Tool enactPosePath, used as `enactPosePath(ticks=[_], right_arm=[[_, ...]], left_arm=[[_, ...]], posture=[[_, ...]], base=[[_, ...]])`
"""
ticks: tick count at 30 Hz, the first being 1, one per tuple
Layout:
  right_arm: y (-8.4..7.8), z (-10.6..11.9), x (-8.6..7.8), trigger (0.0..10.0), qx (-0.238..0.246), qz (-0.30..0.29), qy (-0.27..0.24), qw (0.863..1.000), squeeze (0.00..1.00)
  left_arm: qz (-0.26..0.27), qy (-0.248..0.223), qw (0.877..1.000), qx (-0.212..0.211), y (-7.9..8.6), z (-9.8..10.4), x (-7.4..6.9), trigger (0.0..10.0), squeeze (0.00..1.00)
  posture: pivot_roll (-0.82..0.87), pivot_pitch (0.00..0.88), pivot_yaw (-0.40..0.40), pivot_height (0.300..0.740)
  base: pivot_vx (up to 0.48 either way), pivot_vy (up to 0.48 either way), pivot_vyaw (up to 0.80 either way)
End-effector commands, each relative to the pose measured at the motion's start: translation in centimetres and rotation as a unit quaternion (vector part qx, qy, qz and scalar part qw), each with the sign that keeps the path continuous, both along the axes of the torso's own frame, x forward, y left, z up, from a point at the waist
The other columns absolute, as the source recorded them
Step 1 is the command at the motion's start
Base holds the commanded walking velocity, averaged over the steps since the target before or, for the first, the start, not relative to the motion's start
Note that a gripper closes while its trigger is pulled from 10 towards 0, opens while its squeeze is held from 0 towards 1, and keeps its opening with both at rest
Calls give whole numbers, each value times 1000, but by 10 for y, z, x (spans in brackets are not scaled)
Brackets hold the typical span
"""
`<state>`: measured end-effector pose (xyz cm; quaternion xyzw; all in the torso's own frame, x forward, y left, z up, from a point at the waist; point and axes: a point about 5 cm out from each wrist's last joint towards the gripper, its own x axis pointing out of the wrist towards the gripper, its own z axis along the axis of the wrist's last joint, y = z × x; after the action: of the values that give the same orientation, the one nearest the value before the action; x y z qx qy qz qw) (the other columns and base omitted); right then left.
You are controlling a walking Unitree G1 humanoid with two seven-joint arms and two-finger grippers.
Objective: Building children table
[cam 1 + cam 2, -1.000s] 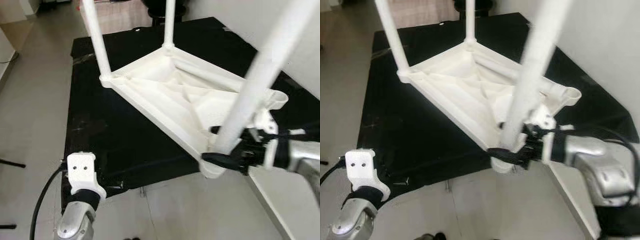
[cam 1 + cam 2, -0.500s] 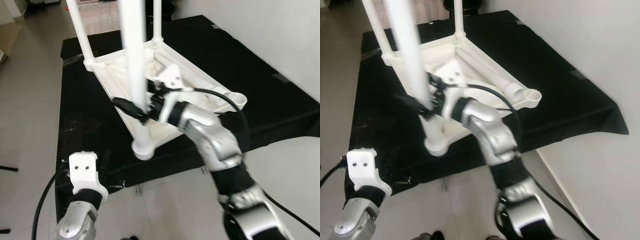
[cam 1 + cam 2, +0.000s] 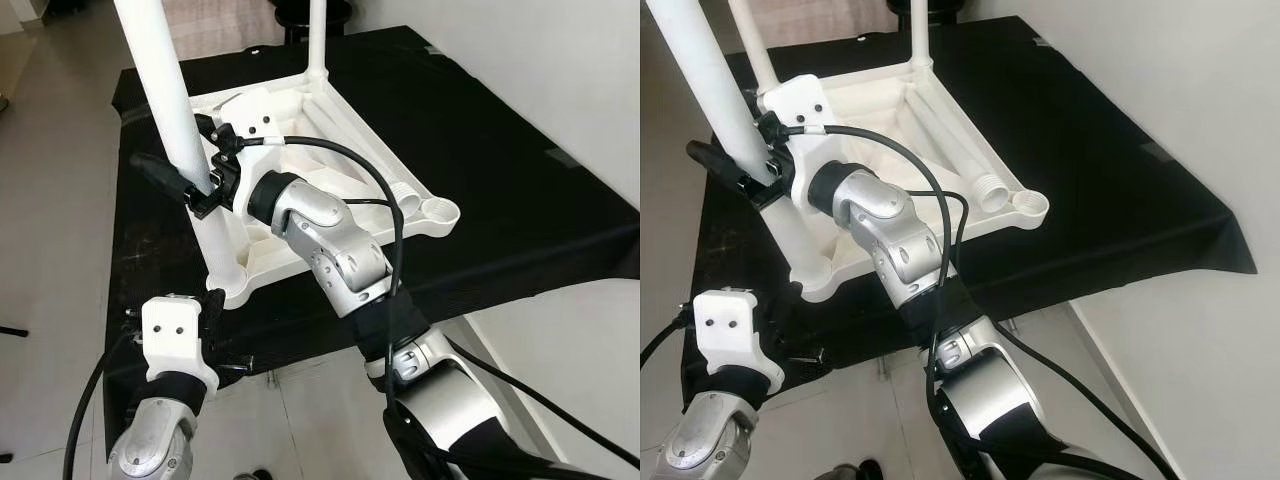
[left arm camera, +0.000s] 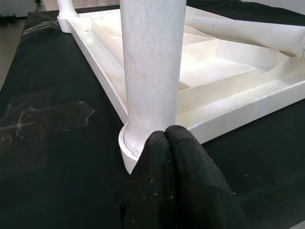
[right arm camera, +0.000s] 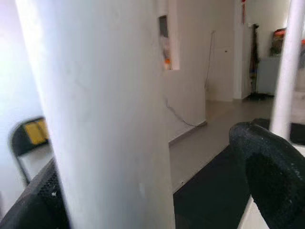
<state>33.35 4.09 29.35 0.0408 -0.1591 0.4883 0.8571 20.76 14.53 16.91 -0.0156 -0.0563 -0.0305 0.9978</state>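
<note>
I see a black-covered bench [image 3: 520,190] carrying the white children's table [image 3: 335,120], upside down, its underside ribs showing, toward the left and far part; the right arm reaches across to the left, its right end effector [image 3: 185,180] open around the near-left leg [image 3: 160,90], which stands in its corner socket; the left end effector [image 4: 167,143], fingers pressed together on nothing, sits just beside that leg's base.

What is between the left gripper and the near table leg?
Nothing. In the left wrist view the left gripper, fingers together, sits right at the base of the leg, with no gap visible.
</note>
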Motion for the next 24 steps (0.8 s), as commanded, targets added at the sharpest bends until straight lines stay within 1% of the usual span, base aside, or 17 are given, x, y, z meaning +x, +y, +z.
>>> enactPosePath(ticks=[1, 2, 4, 6, 7, 8, 9, 11, 12, 13, 14, 15, 18, 21, 22, 23, 24], right_arm=[[-11, -16, 6, 10000, 12, -7, 45, 999, 0], [-28, -21, 12, 10000, 12, -20, 59, 998, 0], [-53, -29, 16, 10000, 4, -25, 67, 997, 0], [-53, -29, 16, 10000, 4, -25, 67, 997, 0], [-61, -32, 15, 10000, -1, -21, 68, 997, 0], [-69, -35, 11, 10000, -19, -5, 53, 998, 0], [-80, -41, 5, 10000, -53, 22, 32, 998, 0], [-90, -48, -4, 10000, -93, 55, 11, 994, 0], [-101, -53, -7, 10000, -114, 66, 11, 991, 0], [-108, -56, -8, 10000, -125, 71, 13, 990, 0], [-108, -56, -8, 10000, -125, 71, 13, 990, 0], [-122, -60, -11, 10000, -143, 79, 13, 986, 0], [-128, -58, -11, 10000, -143, 72, 23, 987, 0], [-132, -58, -16, 10000, -148, 84, 24, 985, 0], [-132, -58, -16, 10000, -148, 84, 24, 985, 0], [-133, -58, -17, 10000, -150, 83, 24, 985, 0], [-134, -58, -17, 10000, -152, 81, 24, 985, 0]], left_arm=[[3, 11, 1000, 10, 2, -3, -1, 10000, 0], [2, 11, 1000, 10, 2, -3, 0, 10000, 0], [-1, 9, 1000, 14, 1, -3, 2, 10000, 0], [-1, 9, 1000, 14, 1, -3, 2, 10000, 0], [-3, 9, 1000, 17, 1, -3, 2, 10000, 0], [-4, 8, 1000, 18, 1, -3, 4, 10000, 0], [-8, 4, 1000, 24, 1, -2, 6, 10000, 0], [-12, 0, 999, 30, 1, 0, 9, 10000, 0], [-35, -4, 999, 32, -2, 2, 14, 10000, 0], [-50, -6, 998, 32, -5, 3, 17, 10000, 0], [-50, -6, 998, 32, -5, 3, 17, 10000, 0], [-92, -10, 995, 39, -12, 6, 23, 10000, 0], [-109, -19, 992, 68, -17, 9, 32, 10000, 0], [-102, -39, 992, 64, -21, 16, 43, 10000, 0], [-102, -39, 992, 64, -21, 16, 43, 10000, 0], [-107, -48, 991, 60, -23, 19, 47, 10000, 384], [-119, -55, 990, 48, -28, 23, 52, 10000, 1000]], posture=[[1, 184, -4, 740], [-5, 185, -1, 740], [-14, 184, 1, 740], [-14, 184, 1, 740], [-14, 184, 1, 740], [-19, 180, 1, 740], [-20, 178, 1, 740], [-20, 178, 2, 740], [-22, 170, 0, 740], [-22, 170, 0, 740], [-22, 170, 0, 740], [-28, 163, 0, 740], [-37, 158, 2, 740], [-40, 154, 3, 740], [-40, 154, 3, 740], [-40, 154, 3, 740], [-40, 154, 3, 740]], base=[[0, 0, 0], [0, 0, 0], [0, 0, 0], [0, 0, 0], [0, 0, 0], [0, 0, 0], [0, 0, 0], [0, 0, 0], [0, 0, 0], [0, 0, 0], [0, 0, 0], [0, 0, 0], [0, 0, 0], [0, 0, 0], [0, 0, 0], [0, 0, 0], [0, 0, 0]])
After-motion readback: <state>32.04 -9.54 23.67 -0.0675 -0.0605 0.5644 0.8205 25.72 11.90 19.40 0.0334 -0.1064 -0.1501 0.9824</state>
